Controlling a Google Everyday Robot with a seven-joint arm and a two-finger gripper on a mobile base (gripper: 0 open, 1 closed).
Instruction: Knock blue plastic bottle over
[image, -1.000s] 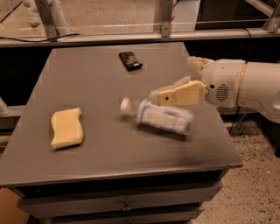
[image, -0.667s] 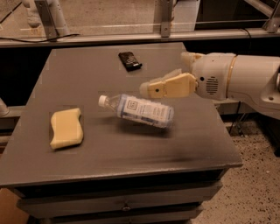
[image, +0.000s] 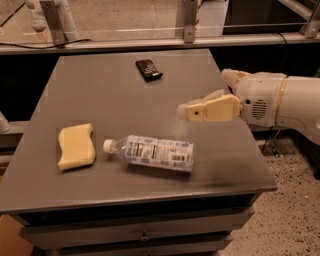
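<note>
The blue plastic bottle (image: 154, 153) lies on its side on the grey table (image: 100, 90), its white cap pointing left toward the yellow sponge (image: 76, 146). Its white-and-blue label faces up. My gripper (image: 184, 112) comes in from the right on a white arm, hanging above the table, up and to the right of the bottle and apart from it. It holds nothing.
A small black object (image: 148, 69) lies near the table's far edge. The table's right edge (image: 250, 150) drops to a speckled floor. A metal railing (image: 150, 42) runs behind the table.
The bottle has slid and rolled left and toward the front, coming to rest beside the sponge. The gripper has stayed to its right, now clear of the bottle.
</note>
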